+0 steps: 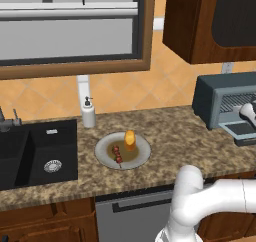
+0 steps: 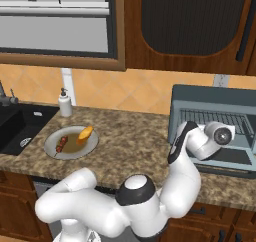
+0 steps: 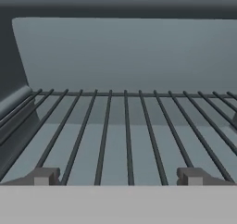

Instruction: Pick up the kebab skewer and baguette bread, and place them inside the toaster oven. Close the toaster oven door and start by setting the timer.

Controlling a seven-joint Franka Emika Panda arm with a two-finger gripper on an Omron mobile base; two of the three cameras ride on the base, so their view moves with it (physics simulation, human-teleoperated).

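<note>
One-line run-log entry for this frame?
gripper: open, empty, at toaster oven rack | door: down | kebab skewer, baguette bread: on plate

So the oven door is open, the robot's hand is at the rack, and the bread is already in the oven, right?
Not quite. The baguette bread sits on the grey plate beside the kebab skewer, as the left base view shows. The toaster oven door is open, and the gripper is at the bare rack.

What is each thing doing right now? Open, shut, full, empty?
toaster oven: open, wire rack bare
toaster oven door: folded down flat
gripper: open, holding nothing, at the oven's mouth
kebab skewer: lying on the plate
baguette bread: on the plate
plate: holds both foods
sink: empty
</note>
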